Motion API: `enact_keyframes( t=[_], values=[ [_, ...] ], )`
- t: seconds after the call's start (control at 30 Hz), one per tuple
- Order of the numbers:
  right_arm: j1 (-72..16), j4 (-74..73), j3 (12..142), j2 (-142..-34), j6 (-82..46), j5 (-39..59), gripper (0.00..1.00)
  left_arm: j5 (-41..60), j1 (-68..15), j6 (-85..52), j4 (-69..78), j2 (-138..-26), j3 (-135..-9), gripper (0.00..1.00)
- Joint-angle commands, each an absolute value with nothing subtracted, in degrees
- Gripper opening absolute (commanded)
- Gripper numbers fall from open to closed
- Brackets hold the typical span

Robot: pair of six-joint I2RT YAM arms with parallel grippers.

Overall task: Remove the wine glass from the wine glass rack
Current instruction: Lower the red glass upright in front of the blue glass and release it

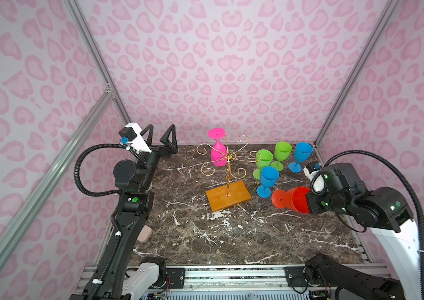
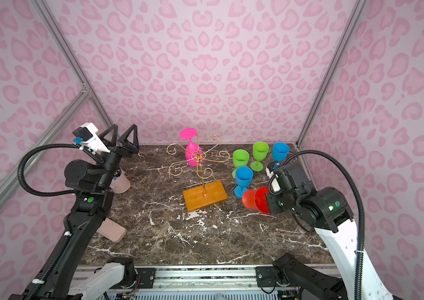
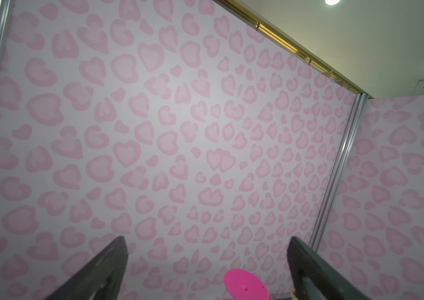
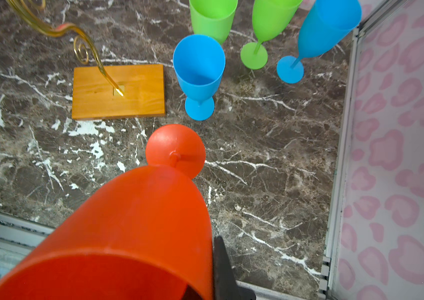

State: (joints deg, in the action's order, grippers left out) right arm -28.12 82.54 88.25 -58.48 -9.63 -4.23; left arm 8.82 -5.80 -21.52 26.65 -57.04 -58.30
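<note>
Right end effector (image 1: 307, 200) pinching rim of red wine glass (image 1: 292, 198). Glass tipped on its side, foot toward wine glass rack (image 1: 227, 195), apart from it, over bench (image 1: 231, 233). Pink wine glass (image 1: 218, 154) hangs inverted on a rear rack arm. Left end effector (image 1: 161, 127) spread wide, raised at back left.

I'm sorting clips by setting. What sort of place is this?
Most likely a robot lab test booth, not a home: a left arm and a right arm stand at a marble-look tabletop, closed in by pink heart-print panels on aluminium posts.
</note>
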Motion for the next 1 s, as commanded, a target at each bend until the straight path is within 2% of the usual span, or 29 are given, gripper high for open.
enact_keyframes(
  t=[0.0,0.2,0.37,0.97],
  values=[
    [-28.2,78.7,84.1,-59.2,-9.6,-2.2,0.00,5.8,-5.6,-19.9,25.5,-55.4,-57.4,0.97],
    [-28.1,71.1,74.7,-62.5,-9.8,-0.6,0.00,4.1,-5.5,-18.9,24.3,-53.8,-56.0,0.97],
    [-27.2,67.1,71.8,-66.3,-9.2,0.0,0.00,3.5,-5.5,-18.0,23.8,-53.1,-55.4,0.97],
    [-25.4,65.5,74.4,-82.9,-6.1,-2.4,0.00,2.9,-5.2,-16.6,22.6,-52.6,-54.9,0.97]
  ],
)
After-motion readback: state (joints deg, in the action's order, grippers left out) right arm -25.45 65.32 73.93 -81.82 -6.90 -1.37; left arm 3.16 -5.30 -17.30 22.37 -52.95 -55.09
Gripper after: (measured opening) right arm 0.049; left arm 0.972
